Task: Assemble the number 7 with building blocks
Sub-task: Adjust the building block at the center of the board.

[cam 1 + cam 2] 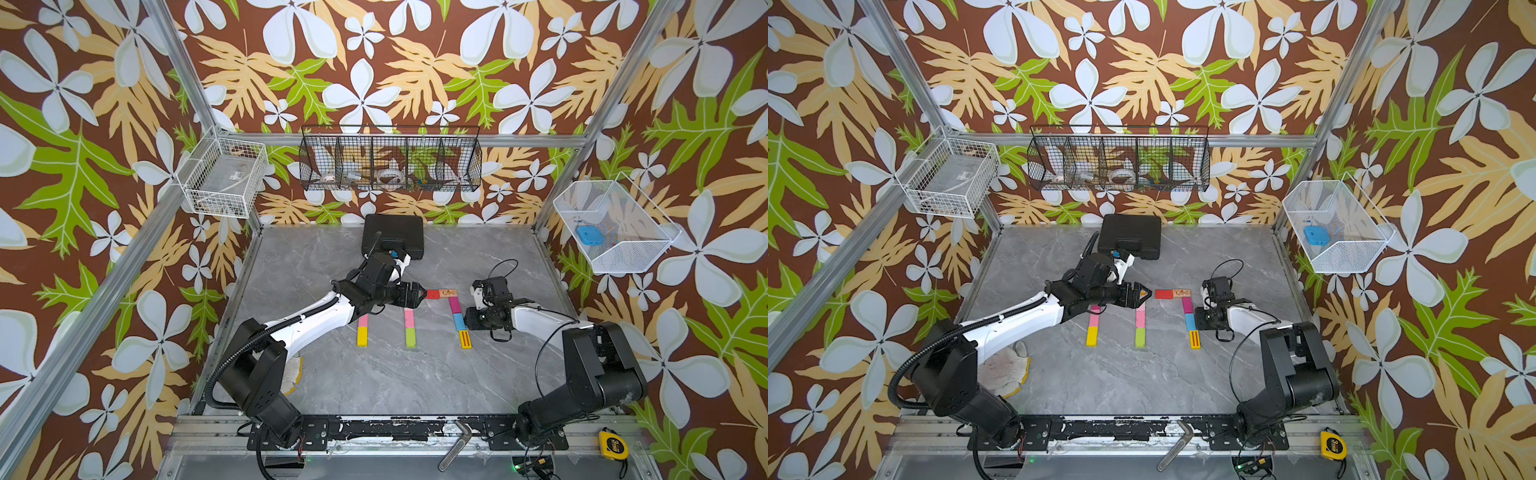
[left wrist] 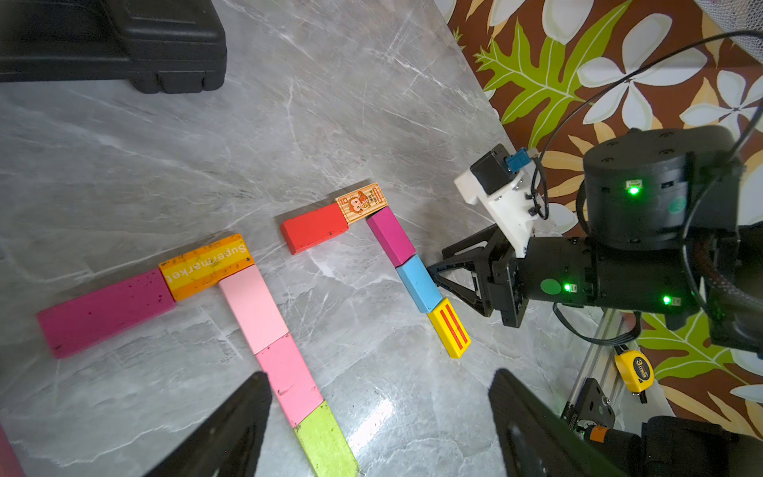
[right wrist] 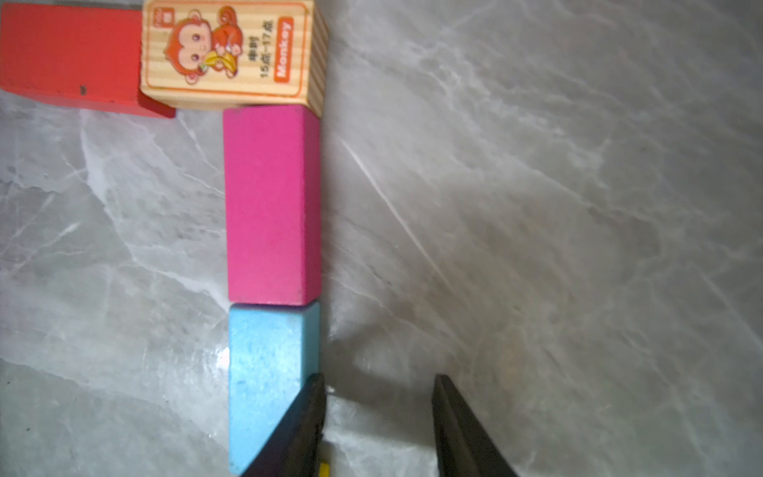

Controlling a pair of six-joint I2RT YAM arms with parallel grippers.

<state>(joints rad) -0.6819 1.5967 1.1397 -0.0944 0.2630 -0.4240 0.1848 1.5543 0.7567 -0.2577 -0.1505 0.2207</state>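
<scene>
The right gripper (image 3: pixel 377 378) stands parted, empty, the blue block (image 3: pixel 268 363) just beside one finger; the left gripper (image 2: pixel 380 373) gapes empty.

Grey marble bench (image 1: pixel 374 374) carries a black case (image 1: pixel 399 232) at its far edge, a whitish glove (image 1: pixel 1005 370) by the left arm's base, a pink-yellow row (image 1: pixel 363 329), a pink-green row (image 1: pixel 409 328), and a red block (image 1: pixel 432 294), monkey block (image 1: pixel 449 293), magenta block (image 1: pixel 454 305), blue block (image 1: pixel 459 321) and striped yellow block (image 1: pixel 465 339) touching in a 7.

At least 12 building blocks (image 2: pixel 313 227), 2 arms (image 1: pixel 307 322), 3 wire baskets (image 1: pixel 390 158), 1 black case (image 1: pixel 395 232)
</scene>
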